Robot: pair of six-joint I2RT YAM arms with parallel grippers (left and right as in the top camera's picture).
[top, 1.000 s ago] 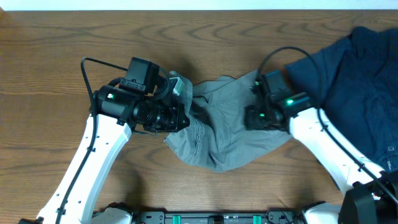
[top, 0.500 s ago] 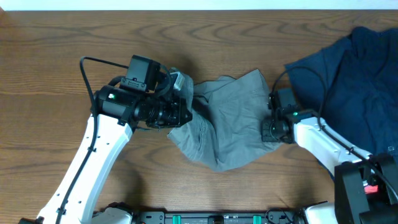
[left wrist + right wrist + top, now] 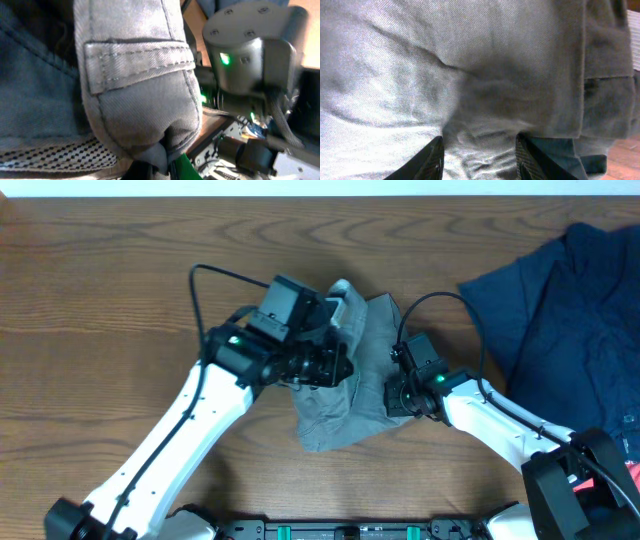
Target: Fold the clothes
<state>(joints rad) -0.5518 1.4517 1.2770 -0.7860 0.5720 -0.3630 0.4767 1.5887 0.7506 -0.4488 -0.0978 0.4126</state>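
The grey shorts (image 3: 335, 415) lie bunched at the table's middle, doubled over on themselves. My left gripper (image 3: 338, 363) is shut on their waistband. In the left wrist view the waistband with a belt loop (image 3: 137, 60) hangs from the jaws (image 3: 165, 156), with the pale speckled inner band (image 3: 45, 156) at lower left. My right gripper (image 3: 395, 393) rests on the shorts' right edge. In the right wrist view its fingers (image 3: 479, 141) are apart, with grey cloth (image 3: 420, 65) lying between them. The navy garment (image 3: 565, 300) lies at the far right.
Brown wooden table (image 3: 100, 300). The right arm's housing (image 3: 250, 50) is close in front of the left wrist camera. The right arm's cable (image 3: 440, 300) loops above the shorts. The table's front edge carries a black rail (image 3: 360, 530).
My left gripper has carried the waistband to the right, folding the shorts over into a narrower heap. My right gripper moved out right, then back left onto the shorts' right edge.
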